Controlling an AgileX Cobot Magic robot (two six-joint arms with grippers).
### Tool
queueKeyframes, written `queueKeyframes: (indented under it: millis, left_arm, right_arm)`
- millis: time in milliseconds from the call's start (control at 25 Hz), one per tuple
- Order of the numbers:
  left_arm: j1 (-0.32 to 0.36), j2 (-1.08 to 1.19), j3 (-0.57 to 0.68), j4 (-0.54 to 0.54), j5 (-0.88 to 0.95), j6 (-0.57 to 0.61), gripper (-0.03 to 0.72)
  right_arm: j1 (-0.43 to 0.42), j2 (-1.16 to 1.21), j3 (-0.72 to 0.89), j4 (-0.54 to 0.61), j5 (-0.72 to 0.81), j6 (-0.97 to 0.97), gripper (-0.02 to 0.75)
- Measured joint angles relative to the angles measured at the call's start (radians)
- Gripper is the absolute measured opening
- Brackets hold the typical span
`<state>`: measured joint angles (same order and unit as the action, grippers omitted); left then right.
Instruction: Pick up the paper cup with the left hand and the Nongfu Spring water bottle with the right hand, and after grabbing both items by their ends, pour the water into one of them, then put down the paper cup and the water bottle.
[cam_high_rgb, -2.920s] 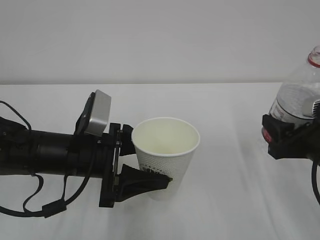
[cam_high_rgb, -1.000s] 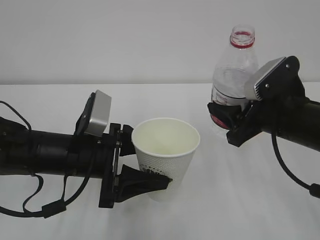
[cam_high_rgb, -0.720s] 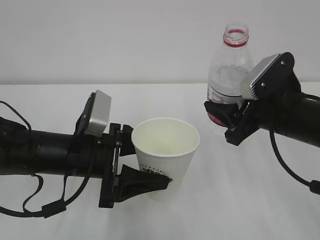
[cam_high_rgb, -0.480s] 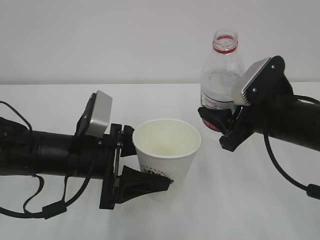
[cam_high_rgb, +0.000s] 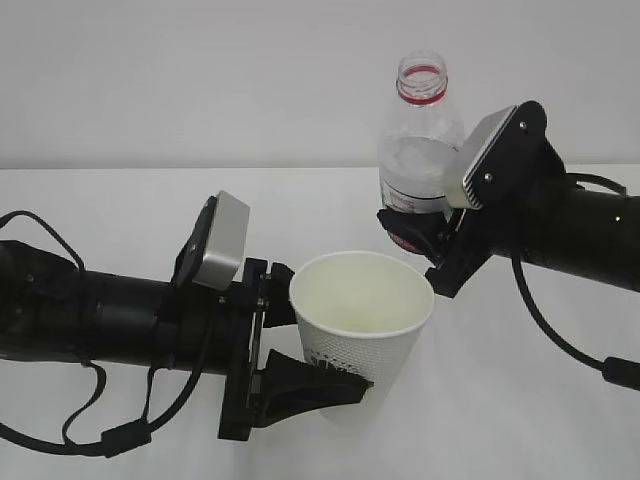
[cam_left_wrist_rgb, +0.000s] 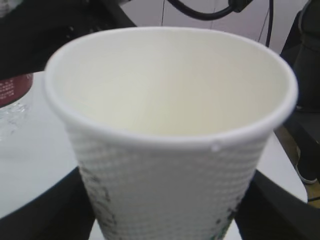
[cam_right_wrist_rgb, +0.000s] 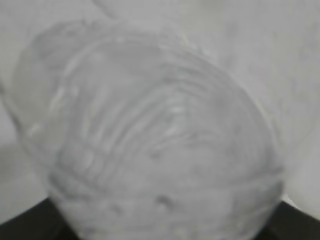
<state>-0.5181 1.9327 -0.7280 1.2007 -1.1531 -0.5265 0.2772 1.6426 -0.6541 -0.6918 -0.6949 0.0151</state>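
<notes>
The paper cup, upright and open-mouthed, is clamped at its lower body by the left hand, while just behind and to the right of the cup the uncapped Nongfu Spring water bottle is gripped upright around its red-labelled lower end by the right hand above the white table.

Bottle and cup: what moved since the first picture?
The bottle, held by the right gripper, came in from the right edge and rose until it stood just behind the cup. The left gripper carried the cup slightly right. Both stayed gripped and upright; nothing poured.
</notes>
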Motion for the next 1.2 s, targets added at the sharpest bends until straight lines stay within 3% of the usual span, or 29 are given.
queueKeyframes:
  millis: [320,1200]
  left_arm:
    - [-0.001,-0.046,0.000,-0.037,0.000,0.056,0.574]
    - [-0.001,-0.050,0.000,-0.067,0.000,0.064,0.574]
  right_arm:
    - [0.000,0.000,-0.050,-0.006,0.008,-0.071,0.462]
    - [0.000,0.000,-0.098,0.036,0.036,-0.189,0.461]
